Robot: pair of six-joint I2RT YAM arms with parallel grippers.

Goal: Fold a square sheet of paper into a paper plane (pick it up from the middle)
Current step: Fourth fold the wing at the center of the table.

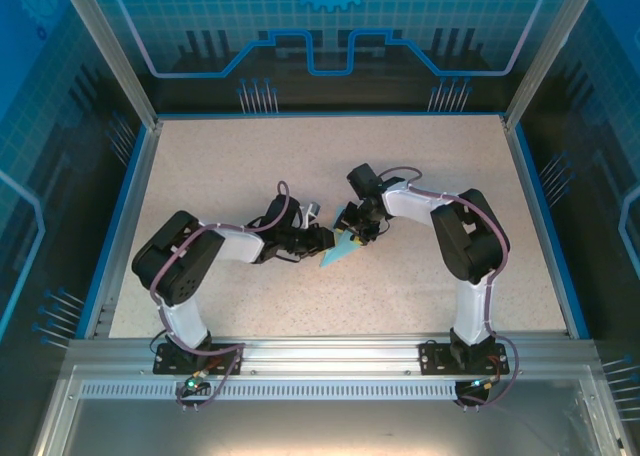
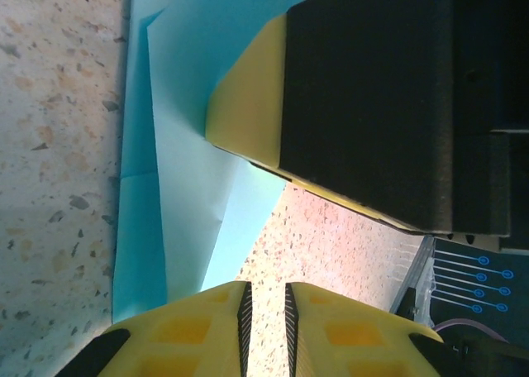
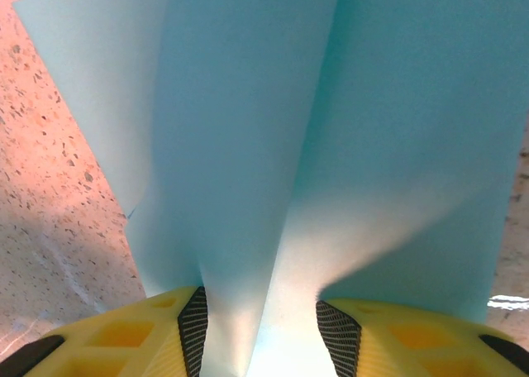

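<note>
pale blue paper plane [image 3: 248,145] between right gripper [image 3: 258,327] fingers

Paper plane [image 3: 248,145] cut by frame edge ahead of right pincer [image 3: 258,315]; rear end hidden between its fingers [image 3: 140,336]. Overhead: folds too small to tell.

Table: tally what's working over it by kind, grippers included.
Paper, folded, light blue: 1
Grippers: 2 (left gripper, right gripper)
Total: 3
</note>
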